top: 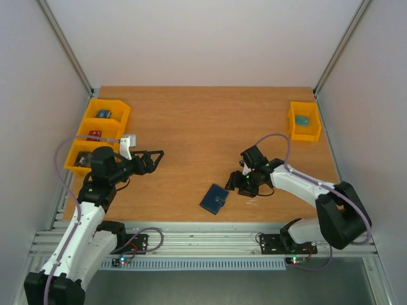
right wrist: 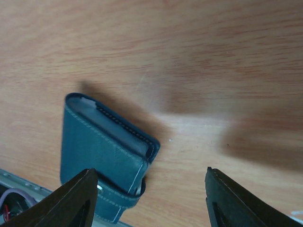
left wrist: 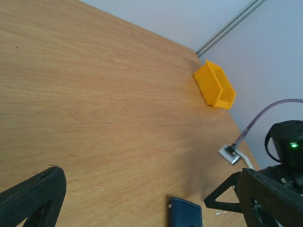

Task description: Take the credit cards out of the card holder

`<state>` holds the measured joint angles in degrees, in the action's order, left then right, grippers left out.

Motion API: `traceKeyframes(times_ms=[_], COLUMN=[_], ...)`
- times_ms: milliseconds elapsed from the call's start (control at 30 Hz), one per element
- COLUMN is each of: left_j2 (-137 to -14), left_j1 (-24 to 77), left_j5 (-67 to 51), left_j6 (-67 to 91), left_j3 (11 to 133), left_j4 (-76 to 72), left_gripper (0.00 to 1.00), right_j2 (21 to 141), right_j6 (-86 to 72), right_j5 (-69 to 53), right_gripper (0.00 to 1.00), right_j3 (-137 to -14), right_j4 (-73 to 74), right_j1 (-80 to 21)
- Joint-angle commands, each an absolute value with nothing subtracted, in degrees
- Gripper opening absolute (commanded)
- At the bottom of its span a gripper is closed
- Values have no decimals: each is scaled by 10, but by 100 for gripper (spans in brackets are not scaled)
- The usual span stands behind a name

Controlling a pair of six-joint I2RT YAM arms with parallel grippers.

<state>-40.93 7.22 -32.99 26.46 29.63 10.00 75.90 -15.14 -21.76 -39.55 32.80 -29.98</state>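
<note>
Right pincer (right wrist: 150,182): closest to our lens in the right wrist view. Its black jaws stand apart and grip nothing, with bare wood showing between them.
Card holder (right wrist: 102,151): dark navy with pale stitching, folded shut and lying flat on the surface (top: 203,127). Its strap end sits under or just beside one jaw, and we cannot tell whether they touch.
Card holder, top view (top: 215,199): near the front edge, just left of the right pincer (top: 236,184).
Credit cards: we cannot make any out. Only a paler grey layer shows between the holder's covers.
Left pincer (top: 151,157): jaws spread wide and empty, held over the left part of the surface, well apart from the holder.
Yellow bins, left (top: 105,115): we count three in a row along the left edge, each holding small items.
Yellow bin, right (top: 304,121): at the far right corner, with something blue-grey inside.
</note>
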Motion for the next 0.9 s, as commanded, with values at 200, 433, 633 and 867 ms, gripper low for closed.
traceKeyframes(times_ms=[200, 433, 633, 867], left_j2=[-405, -405, -409, -424], left_j1=[76, 76, 77, 93], left_j5=[-319, -323, -361, -429], left_j6=[269, 253, 240, 170], left_j3=[288, 285, 284, 296], left_j4=[97, 92, 79, 92], left_gripper=[99, 99, 99, 99], right_j2=[872, 894, 906, 844], right_j6=[-176, -151, -133, -32], right_j5=[-322, -348, -380, -390], right_gripper=[47, 33, 1, 1], right_j3=[-401, -416, -445, -555], right_j4=[236, 255, 265, 389], right_j1=[-304, -303, -304, -304])
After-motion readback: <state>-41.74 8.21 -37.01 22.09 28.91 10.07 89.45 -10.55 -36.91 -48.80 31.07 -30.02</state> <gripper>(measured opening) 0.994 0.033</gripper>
